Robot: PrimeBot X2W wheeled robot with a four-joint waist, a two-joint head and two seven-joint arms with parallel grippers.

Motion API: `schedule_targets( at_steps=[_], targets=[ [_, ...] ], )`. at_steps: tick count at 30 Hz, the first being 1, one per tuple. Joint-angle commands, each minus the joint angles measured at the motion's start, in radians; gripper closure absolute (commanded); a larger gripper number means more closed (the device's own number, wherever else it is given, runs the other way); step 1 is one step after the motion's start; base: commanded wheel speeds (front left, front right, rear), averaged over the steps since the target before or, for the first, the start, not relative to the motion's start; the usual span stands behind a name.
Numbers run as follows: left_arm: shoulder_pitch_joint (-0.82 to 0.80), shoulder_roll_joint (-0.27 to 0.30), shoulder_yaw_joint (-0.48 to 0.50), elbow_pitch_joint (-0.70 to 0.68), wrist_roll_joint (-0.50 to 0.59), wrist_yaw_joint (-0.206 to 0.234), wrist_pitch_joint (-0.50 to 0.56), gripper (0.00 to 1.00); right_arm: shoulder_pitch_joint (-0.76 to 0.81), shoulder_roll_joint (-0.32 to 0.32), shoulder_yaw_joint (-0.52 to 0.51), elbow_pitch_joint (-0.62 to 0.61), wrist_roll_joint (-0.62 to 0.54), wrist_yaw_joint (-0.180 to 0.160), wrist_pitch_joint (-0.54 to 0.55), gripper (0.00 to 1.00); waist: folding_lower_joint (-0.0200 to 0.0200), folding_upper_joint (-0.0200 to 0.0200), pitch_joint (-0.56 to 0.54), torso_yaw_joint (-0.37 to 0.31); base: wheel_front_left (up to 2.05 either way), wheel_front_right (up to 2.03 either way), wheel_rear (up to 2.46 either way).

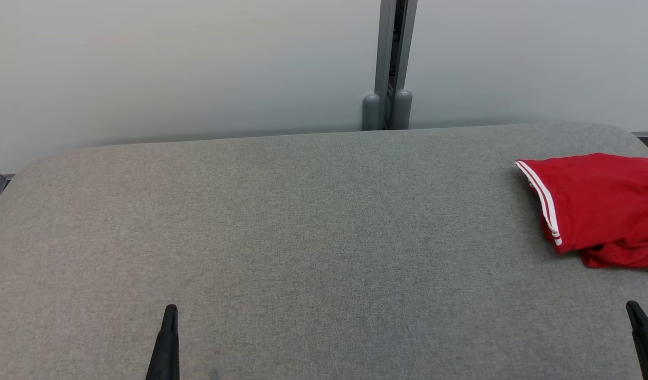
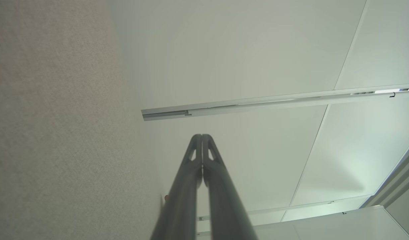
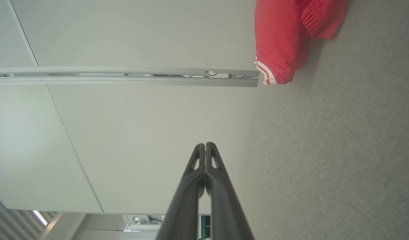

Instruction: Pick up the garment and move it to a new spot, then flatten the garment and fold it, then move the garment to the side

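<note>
Head view:
- Nearest lens: left gripper point(image 1: 170, 311), lower L, tip up over table point(image 1: 302, 221). Fingers pressed into one point, nothing held.
- Right gripper point(image 1: 634, 309) at lower R corner, same posture, shut, empty.
- Both parked low and wide apart, probably to keep the cloth-covered middle of the table open as work area.
- Garment point(image 1: 601, 208), red w/ white stripes at cuff, on far R side of table, partly cut by frame edge. Top layer fairly smooth, doubled over; ribbed edge bunched below it. No gripper touching it.
- Partition wall point(image 1: 197, 68) and grey post point(image 1: 390, 63) behind table.

L wrist view:
- Left gripper point(image 2: 202, 136) w/ fingers closed flush tip to tip, no fabric between. Aimed along table point(image 2: 57, 116) toward the wall, post point(image 2: 257, 103) crossing ahead.

R wrist view:
- Right gripper point(image 3: 205, 145) likewise closed on nothing. Garment point(image 3: 281, 36) ahead and off to one side, well apart from tips, striped cuff nearest.

Judgement: fits two stages. Either garment dropped at the side awaiting pickup, or already folded and set aside. Fold quality not settled, since part is out of frame and hem looks rumpled. No call on next move.
</note>
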Motion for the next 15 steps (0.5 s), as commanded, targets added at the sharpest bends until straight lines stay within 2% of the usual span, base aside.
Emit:
schedule_targets(
  at_steps=[1, 15],
  targets=[
    [0.011, 0.003, 0.004, -0.003, 0.000, -0.004, 0.005, 1.00, 0.006, -0.002, -0.003, -0.006, 0.002, 0.000, 0.004, 1.00, -0.0001, -0.0001, 0.000, 0.000, 0.00, 0.00, 0.00],
    [0.012, 0.002, 0.005, -0.003, 0.002, -0.004, 0.004, 1.00, 0.005, -0.001, -0.005, -0.005, 0.000, 0.000, 0.006, 1.00, -0.0001, -0.0001, 0.000, 0.000, 0.00, 0.00, 0.00]
  ],
)
